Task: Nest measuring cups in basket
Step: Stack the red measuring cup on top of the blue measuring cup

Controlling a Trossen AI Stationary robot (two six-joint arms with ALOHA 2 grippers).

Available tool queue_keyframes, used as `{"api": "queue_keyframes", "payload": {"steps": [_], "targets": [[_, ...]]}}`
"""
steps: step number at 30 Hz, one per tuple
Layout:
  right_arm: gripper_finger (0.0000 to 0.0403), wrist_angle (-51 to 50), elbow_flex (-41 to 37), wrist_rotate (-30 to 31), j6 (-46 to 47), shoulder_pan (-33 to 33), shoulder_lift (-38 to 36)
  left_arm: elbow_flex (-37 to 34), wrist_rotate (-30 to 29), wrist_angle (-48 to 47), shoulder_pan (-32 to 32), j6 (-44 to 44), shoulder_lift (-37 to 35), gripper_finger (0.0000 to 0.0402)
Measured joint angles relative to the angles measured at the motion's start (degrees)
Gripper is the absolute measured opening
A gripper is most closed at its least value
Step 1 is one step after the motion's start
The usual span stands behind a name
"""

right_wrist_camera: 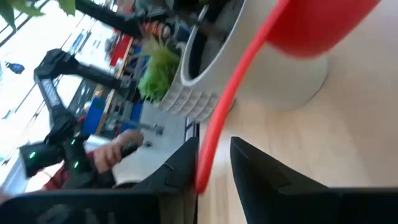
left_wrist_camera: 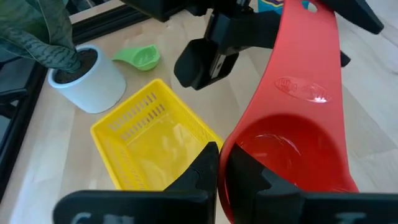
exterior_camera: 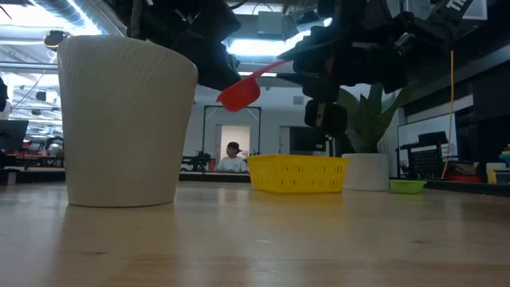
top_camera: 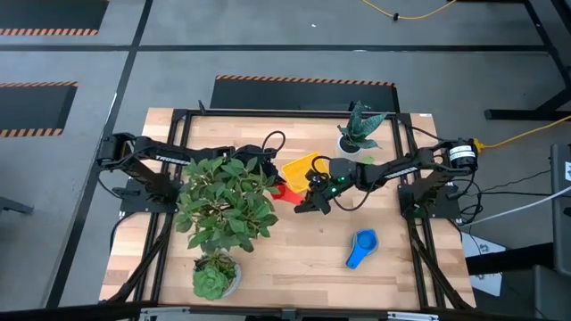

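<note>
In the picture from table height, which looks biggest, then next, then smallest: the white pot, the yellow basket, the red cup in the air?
1. White pot, though it stands nearest the camera, which exaggerates it.
2. Yellow basket, farther back.
3. Red cup, held aloft.

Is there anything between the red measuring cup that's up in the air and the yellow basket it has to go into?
Nothing visible. The red cup is held in the air beside the basket, with the left hand clamped on its rim. In the left wrist view the basket looks empty, and the green cup lies beyond it.
</note>
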Motion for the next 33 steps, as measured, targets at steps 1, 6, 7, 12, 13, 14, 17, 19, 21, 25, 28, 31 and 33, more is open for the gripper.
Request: {"api": "queue_keyframes", "payload": {"steps": [1, 6, 7, 12, 13, 14, 17, 19, 21, 25, 28, 31, 33], "targets": [[0.0098, 0.0, 0.0, 0.8, 0.0, 0.0, 0.0, 0.0, -0.1, 0.0, 0.0, 0.0, 0.0, 0.0012], [0.0098, 1.2, 0.0, 1.4, 0.0, -0.4, 0.0, 0.0, -0.1, 0.0, 0.0, 0.0, 0.0, 0.0012], [0.0098, 2.0, 0.0, 1.4, 0.0, -0.5, 0.0, 0.0, 0.0, 0.0, 0.0, 0.0, 0.0, 0.0012], [0.0098, 5.2, 0.0, 1.6, 0.2, -1.3, 0.0, 0.0, 0.3, 0.2, -0.1, 0.0, 0.0, 0.0012], [0.0098, 5.4, 0.0, 1.6, 0.2, -1.5, 0.0, 0.0, 0.5, 0.2, 0.0, 0.0, 0.0, 0.0012], [0.0098, 5.4, 0.0, 1.6, 0.2, -1.7, 0.0, 0.0, 0.9, 0.3, 0.0, 0.0, 0.0, 0.0012], [0.0098, 5.5, 0.0, 1.9, 0.2, -2.2, 0.0, 0.0, 1.3, 0.1, 0.0, 0.0, 0.0, 0.0012], [0.0096, 5.5, 0.0, 2.0, 0.2, -2.3, 0.0, 0.0, 1.3, 0.1, 0.0, 0.0, 0.0, 0.0012], [0.0087, 5.5, 0.0, 2.0, 0.2, -2.2, 0.0, 0.0, 1.2, 0.1, 0.0, 0.0, 0.0, 0.0012], [0.0048, 4.7, 0.0, 2.0, 0.3, -2.2, 0.0, 0.0, 1.2, 0.0, 0.0, 0.0, 0.0, 0.0012], [0.0015, 3.8, -0.1, 2.0, 0.7, -2.2, 0.0, 0.0, 1.1, -0.1, 0.0, 0.2, 0.0, 0.0012], [0.0011, 2.8, -0.1, 2.0, 0.7, -2.2, 0.0, 0.0, 0.8, -0.1, 0.0, 0.2, 0.0, 0.0019], [0.0013, 1.5, -0.1, 2.1, 0.5, -2.2, 0.0, 0.0, 0.2, -0.1, -0.1, 0.1, 0.0, 0.0028]]}}
